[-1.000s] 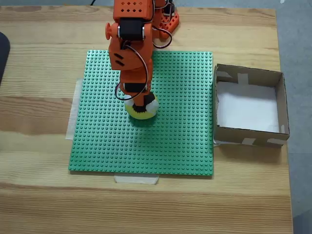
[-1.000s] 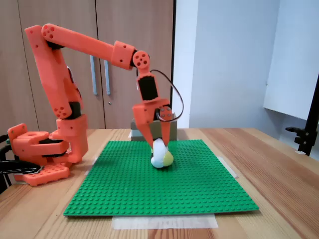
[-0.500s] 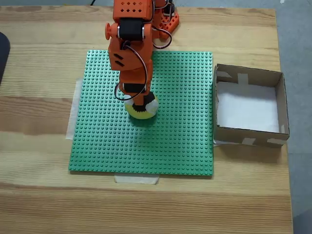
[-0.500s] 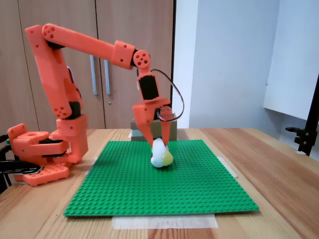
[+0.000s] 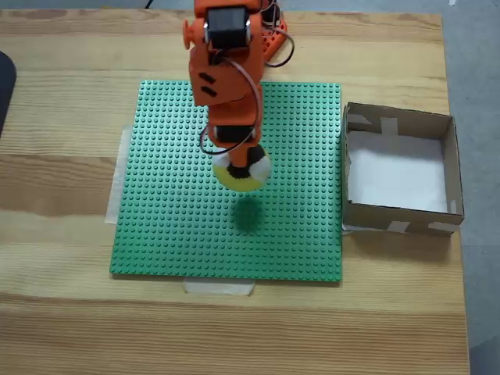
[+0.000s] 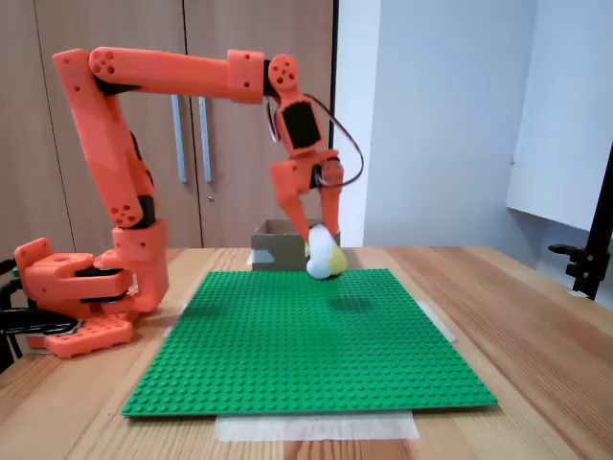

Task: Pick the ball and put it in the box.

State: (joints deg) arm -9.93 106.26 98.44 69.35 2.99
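The white, black and yellow ball (image 5: 244, 170) (image 6: 326, 259) hangs in the air above the green studded baseplate (image 5: 172, 226), with my orange gripper (image 5: 241, 166) (image 6: 323, 251) shut on it from above. Its shadow falls on the plate just below in the fixed view from above. The brown cardboard box (image 5: 451, 164) with a white floor stands off the plate's right edge in that view, well to the right of the ball. In the side view only part of the box (image 6: 273, 244) shows behind the ball.
The baseplate (image 6: 287, 364) is taped to a wooden table (image 5: 62, 312). The arm's orange base (image 6: 72, 297) sits at the plate's far edge in the top view, left in the side view. A dark object (image 5: 4, 86) pokes in at the left edge.
The gripper has lifted the ball off the baseplate and carried it a little toward the box; the upper arm has levelled out.
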